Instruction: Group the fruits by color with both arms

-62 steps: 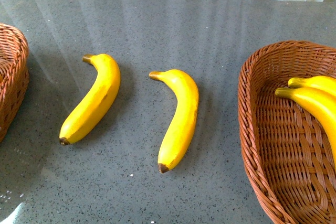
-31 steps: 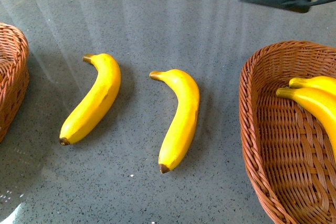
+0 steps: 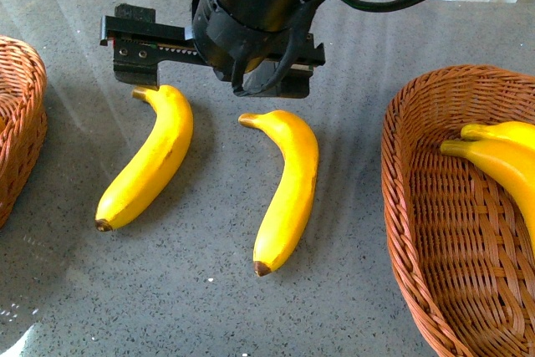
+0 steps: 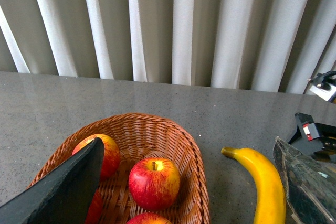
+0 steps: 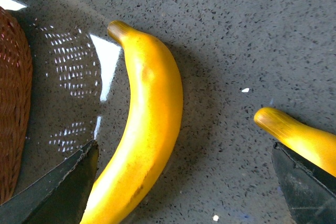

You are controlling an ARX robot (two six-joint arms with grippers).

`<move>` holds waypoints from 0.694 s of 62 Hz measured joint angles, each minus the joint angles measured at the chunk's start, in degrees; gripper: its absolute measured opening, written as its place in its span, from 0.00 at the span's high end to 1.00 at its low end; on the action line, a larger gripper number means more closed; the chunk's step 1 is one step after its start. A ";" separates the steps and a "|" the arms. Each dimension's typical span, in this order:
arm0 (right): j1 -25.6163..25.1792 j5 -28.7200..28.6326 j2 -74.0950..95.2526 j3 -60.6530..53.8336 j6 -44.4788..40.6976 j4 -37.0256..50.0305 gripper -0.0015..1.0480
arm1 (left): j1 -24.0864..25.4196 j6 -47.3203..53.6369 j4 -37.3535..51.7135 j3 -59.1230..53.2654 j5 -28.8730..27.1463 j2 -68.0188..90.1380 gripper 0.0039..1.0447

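Observation:
Two yellow bananas lie loose on the grey table, the left banana [image 3: 149,160] [image 5: 142,129] and the middle banana [image 3: 288,190] [image 5: 299,135]. My right gripper [image 3: 213,81] [image 5: 181,192] hangs open just above their stem ends, its jaws spread wide, with nothing held. The left banana runs down beside one finger [image 5: 58,192]. In the left wrist view, my left gripper [image 4: 184,192] is open and empty over the rim of a wicker basket [image 4: 189,150] that holds red apples [image 4: 154,182]. A banana [image 4: 265,187] lies beside that basket. The left arm is out of the front view.
The wicker basket on the right [image 3: 418,206] holds two bananas [image 3: 501,165]. The apple basket's edge [image 3: 21,123] shows at the far left. White curtains [image 4: 173,24] hang behind the table's back edge.
The right arm came in from the upper right and swung left and down. Its open gripper now sits over the stem ends of the two loose bananas. The bananas have not moved.

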 joint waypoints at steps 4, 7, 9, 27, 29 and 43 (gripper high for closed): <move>0.26 0.28 1.66 2.12 0.48 -1.03 0.09 | 0.00 0.00 0.00 0.00 0.00 0.00 0.09; 0.39 0.42 2.64 3.48 0.55 -1.79 0.09 | 0.00 0.00 0.00 0.00 0.00 0.00 0.09; 0.44 0.42 3.39 4.39 0.55 -2.25 0.09 | 0.00 0.00 0.00 0.00 0.00 0.00 0.09; 1.03 1.29 9.49 11.98 0.68 -6.40 0.09 | 0.00 0.00 0.00 0.00 0.00 0.00 0.09; 1.11 1.42 10.10 12.74 0.68 -6.78 0.09 | 0.00 0.00 0.00 0.00 0.00 0.00 0.09; 1.64 1.68 12.72 17.42 0.66 -9.31 0.09 | 0.00 0.00 0.00 0.00 0.00 0.00 0.09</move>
